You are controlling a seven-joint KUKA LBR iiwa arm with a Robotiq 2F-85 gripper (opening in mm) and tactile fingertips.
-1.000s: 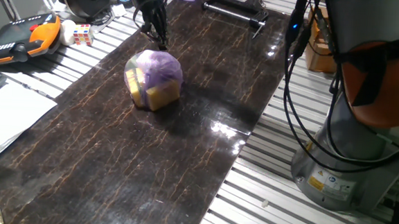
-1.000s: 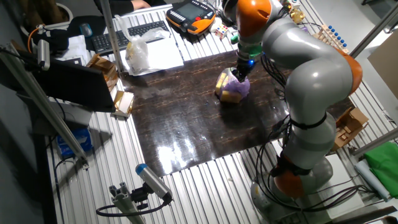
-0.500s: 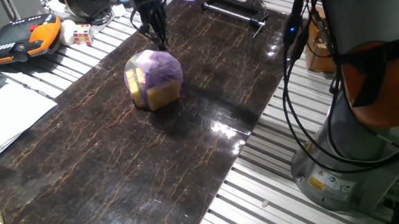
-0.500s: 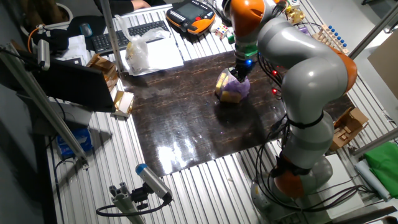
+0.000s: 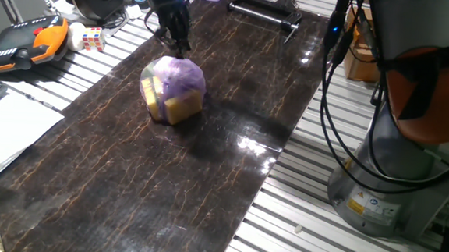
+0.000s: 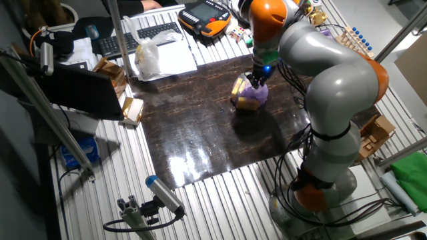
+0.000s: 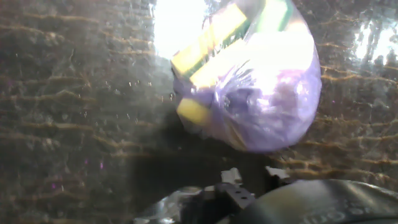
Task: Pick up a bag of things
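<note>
Bag of things sits on the dark marbled counter, not yet lifted, so the grasp and the raise both seem left to do; the pincer hangs just above and behind the bag's top, close to it, though I cannot tell whether its fingers are apart or together, nor whether they touch the plastic. It is a small rounded bundle of translucent purple film, gathered and crinkled toward the top, with yellow sponge-like blocks, one edged in green, showing through its side in the hand view.
</note>
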